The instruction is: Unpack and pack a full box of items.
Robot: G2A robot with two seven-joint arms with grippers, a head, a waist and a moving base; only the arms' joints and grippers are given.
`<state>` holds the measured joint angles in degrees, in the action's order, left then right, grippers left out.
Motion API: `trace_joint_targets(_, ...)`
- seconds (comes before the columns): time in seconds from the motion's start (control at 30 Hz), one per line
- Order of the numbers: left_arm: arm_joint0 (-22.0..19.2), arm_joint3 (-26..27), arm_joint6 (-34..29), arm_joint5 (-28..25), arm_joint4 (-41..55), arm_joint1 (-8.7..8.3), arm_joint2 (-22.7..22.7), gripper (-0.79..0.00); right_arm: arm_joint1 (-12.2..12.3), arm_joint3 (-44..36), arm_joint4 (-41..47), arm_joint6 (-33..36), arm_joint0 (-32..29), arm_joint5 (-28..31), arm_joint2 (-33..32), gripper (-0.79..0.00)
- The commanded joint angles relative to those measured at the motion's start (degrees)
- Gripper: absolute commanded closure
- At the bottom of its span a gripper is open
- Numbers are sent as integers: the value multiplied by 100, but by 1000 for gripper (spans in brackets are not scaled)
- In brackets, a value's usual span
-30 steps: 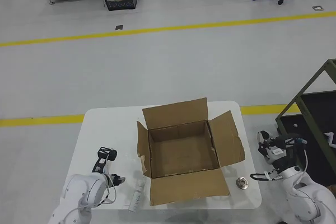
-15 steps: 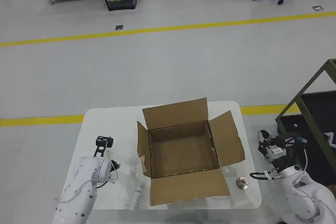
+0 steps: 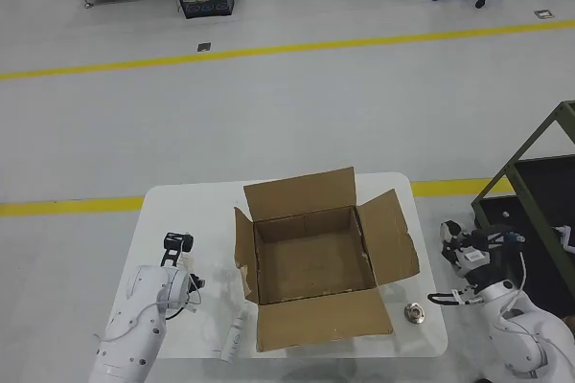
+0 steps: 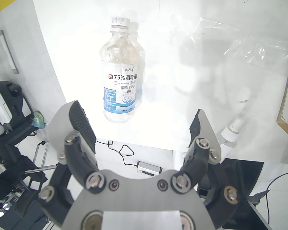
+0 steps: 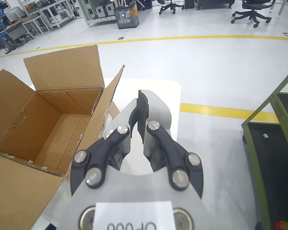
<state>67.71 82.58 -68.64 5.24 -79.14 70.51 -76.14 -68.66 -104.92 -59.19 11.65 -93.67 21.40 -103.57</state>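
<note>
Left gripper [image 4: 138, 111] is held wide open and empty. The clear bottle [image 4: 121, 77] is seen just ahead, long axis pointed away from it, cap farthest.

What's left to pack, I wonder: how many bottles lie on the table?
2: a clear labelled bottle lying in front of the left hand, and a small white spray bottle beside the box.

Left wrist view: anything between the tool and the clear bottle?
Nothing visible. The left tool is open and the clear bottle sits straight ahead of it on the table. The white spray bottle lies off to one side, and the crumpled plastic is farther off.
</note>
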Motion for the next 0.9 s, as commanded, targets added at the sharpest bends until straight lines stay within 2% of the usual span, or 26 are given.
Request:
trace_joint_targets(0.0,-67,-215,31,-33,66,-10,-96,-785,4,-1,-9,-6,7,8,10,0)
trace_joint_targets(0.17,-406,-808,124,-19,105,-10,-205,-785,16,32,-7,-17,2,15,-4,0)
trace_joint_targets(0.4,-858,-1614,257,-35,507,61,-109,-785,28,30,21,-26,-16,-2,-1,0)
trace_joint_targets(0.87,-1208,-2703,799,73,401,137,143,-785,56,45,11,-12,14,-19,25,0)
